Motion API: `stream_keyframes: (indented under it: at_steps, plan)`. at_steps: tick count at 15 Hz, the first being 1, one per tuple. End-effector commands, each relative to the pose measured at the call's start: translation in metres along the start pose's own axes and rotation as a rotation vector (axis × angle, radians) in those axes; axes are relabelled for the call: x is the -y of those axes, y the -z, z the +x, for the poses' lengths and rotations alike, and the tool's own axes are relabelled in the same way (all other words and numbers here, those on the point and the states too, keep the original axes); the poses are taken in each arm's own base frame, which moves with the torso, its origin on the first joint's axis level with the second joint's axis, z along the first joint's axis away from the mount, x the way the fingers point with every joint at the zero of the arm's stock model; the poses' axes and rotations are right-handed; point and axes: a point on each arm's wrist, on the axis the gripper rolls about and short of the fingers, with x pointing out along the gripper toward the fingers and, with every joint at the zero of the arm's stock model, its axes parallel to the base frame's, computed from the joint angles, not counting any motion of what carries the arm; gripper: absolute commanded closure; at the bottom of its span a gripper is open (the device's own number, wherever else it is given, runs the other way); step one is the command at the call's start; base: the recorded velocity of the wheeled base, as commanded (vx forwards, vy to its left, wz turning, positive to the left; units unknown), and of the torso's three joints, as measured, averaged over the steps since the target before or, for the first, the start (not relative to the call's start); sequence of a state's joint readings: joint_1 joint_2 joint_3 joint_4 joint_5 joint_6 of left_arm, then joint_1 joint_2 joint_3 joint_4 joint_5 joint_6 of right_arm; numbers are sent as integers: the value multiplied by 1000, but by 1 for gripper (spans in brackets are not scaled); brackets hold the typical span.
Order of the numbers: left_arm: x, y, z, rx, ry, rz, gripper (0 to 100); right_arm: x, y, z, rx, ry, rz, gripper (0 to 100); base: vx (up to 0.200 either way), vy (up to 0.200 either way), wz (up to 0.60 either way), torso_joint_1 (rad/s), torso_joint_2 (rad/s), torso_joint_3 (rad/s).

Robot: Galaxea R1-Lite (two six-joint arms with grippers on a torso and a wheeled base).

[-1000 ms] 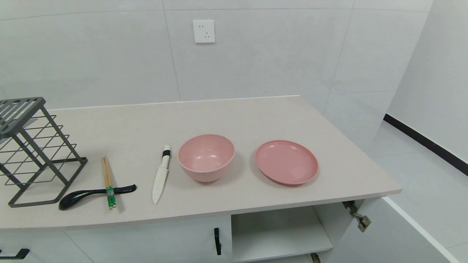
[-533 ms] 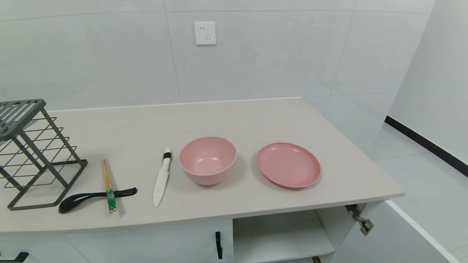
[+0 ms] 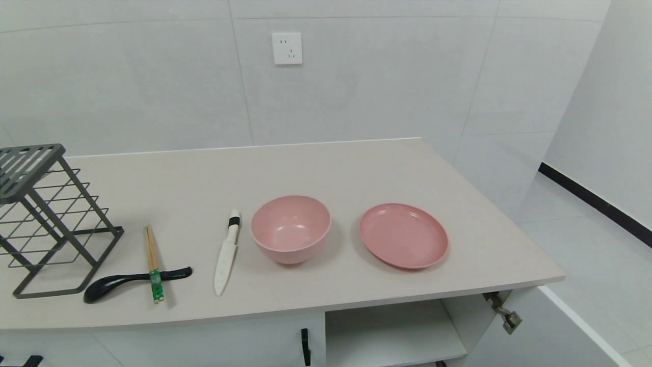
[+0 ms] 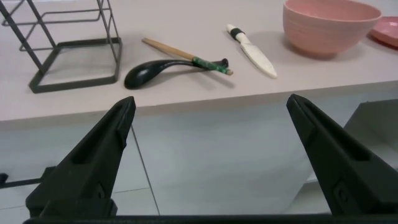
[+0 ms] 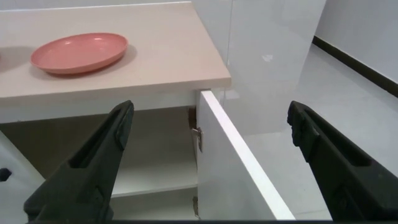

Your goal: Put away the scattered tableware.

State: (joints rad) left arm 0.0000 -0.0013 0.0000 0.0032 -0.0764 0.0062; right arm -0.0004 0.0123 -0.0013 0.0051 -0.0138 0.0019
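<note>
Left gripper point(image 4: 211, 102) in front of the bench point(image 3: 326, 168) edge and above its top; fingers point(image 4: 93, 162) spread wide, nothing between them.

Far left on the bench: grey wire rack point(image 3: 25, 163), upright. Just beside its base: black spoon point(image 3: 109, 283), lying flat, handle toward the right. Across that handle, touching it: pair of chopsticks point(image 3: 151, 255), green-banded ends toward the front edge. Apart from these, further right: white knife point(image 3: 225, 257), blade tip toward the front edge. Just beside the knife handle: pink bowl point(image 3: 290, 229), upright, with nothing in it. Near the bowl but not touching: pink plate point(image 3: 403, 235), flat, toward the right end.

Below the plate: open cupboard compartment point(image 3: 392, 336), its door point(image 3: 560, 331) swung out to the right. Right gripper point(image 5: 211, 107) above bench height, facing that opening; fingers likewise spread wide and holding nothing.

Just changed: only the framing. Over the last second, a small downward slide of the whole head view, wall socket point(image 3: 287, 48) and bench together, so a camera shift rather than any move of the tableware. Same layout as a second ago, piece for piece.

Meaning for the task: nothing grasped, nothing stored, work apparently at its very start. Likely an approach or settling phase before a first pick. Probable destinations, judged from the layout: rack for the small utensils, open cupboard for bowl and plate.
</note>
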Motion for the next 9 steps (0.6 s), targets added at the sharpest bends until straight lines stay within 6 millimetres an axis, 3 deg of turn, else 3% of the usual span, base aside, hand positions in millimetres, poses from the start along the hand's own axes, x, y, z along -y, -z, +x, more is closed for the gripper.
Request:
stream_keyframes:
  at_steps: [1, 5, 9]
  plan:
    - [0, 0, 0, -1, -1, 3, 0, 0, 0, 0, -1, 0, 0, 0, 0, 0, 0, 198, -422, -222]
    - [0, 0, 0, -1, 2, 3, 0, 0, 0, 0, -1, 0, 0, 0, 0, 0, 0, 217, -458, -238]
    - [0, 0, 0, -1, 5, 4, 0, 0, 0, 0, -2, -5, 3, 0, 0, 0, 0, 41, -80, -40]
